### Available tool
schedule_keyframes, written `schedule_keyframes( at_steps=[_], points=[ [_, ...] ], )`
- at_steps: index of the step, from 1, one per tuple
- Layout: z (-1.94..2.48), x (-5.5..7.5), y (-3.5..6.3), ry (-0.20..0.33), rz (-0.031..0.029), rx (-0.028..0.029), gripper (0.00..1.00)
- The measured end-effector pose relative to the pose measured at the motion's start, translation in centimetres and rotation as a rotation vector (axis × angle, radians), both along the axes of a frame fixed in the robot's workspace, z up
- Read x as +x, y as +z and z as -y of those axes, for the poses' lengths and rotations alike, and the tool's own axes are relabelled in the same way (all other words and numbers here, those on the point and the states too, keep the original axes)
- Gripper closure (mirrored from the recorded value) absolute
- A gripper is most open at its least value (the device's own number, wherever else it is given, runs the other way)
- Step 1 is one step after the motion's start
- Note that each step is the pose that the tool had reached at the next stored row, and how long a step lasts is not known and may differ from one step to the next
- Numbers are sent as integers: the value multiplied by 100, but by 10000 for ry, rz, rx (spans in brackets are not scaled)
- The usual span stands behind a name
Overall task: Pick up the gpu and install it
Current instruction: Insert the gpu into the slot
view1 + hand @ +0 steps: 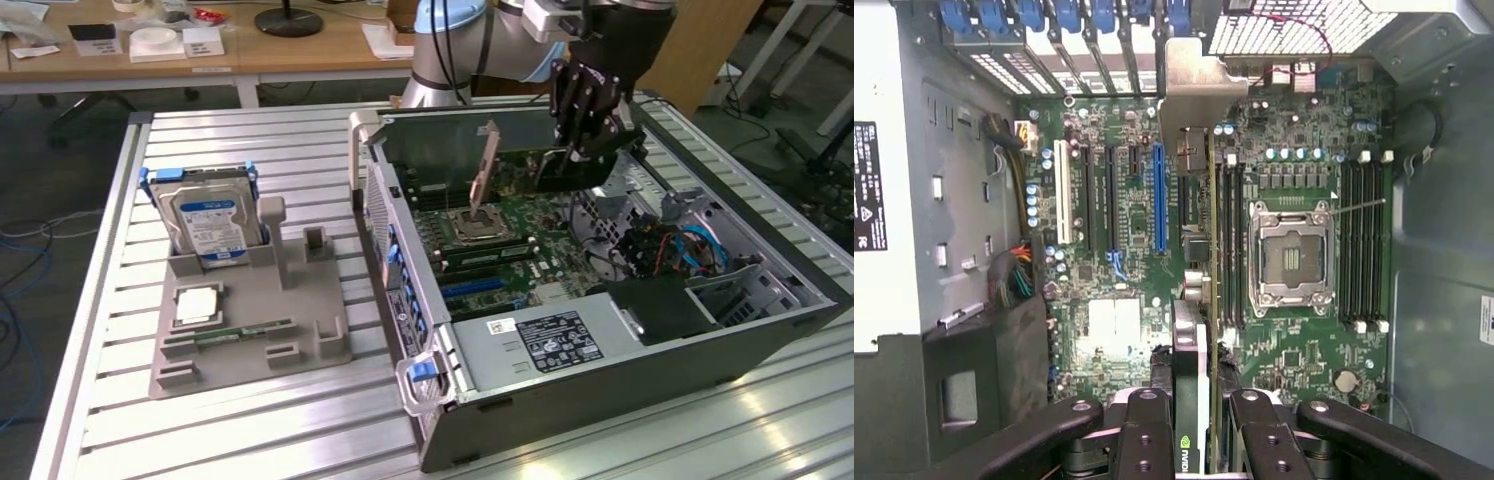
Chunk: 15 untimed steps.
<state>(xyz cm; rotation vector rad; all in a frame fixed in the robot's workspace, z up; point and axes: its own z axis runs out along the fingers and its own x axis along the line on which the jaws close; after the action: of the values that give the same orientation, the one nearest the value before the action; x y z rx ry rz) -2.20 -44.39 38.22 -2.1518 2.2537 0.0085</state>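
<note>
My gripper [587, 150] hangs over the open computer case [694, 350], shut on the gpu [541, 170]. The card is held on edge above the motherboard [514, 260], with its silvery end bracket [487, 160] pointing toward the case's rear wall. In the wrist view the gpu [1194, 350] appears edge-on between the black fingers [1144, 430], and its bracket [1194, 90] reaches toward the rear slot openings. The card hovers between the blue expansion slot [1159, 195] and the memory slots beside the CPU socket [1291, 255]. It is not seated in any slot.
On the exterior view's left stands a grey fixture [314, 300] holding the silver hard drive [207, 215] with a blue label, a green memory stick [244, 330] and a CPU chip [196, 305]. Cables and a drive cage [667, 250] fill the case's right end.
</note>
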Motion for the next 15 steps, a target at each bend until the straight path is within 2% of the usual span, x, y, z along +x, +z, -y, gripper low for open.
schedule_keyframes(
  at_steps=[15],
  points=[
    [58,-114,-15,0,0,1,73]
  ],
)
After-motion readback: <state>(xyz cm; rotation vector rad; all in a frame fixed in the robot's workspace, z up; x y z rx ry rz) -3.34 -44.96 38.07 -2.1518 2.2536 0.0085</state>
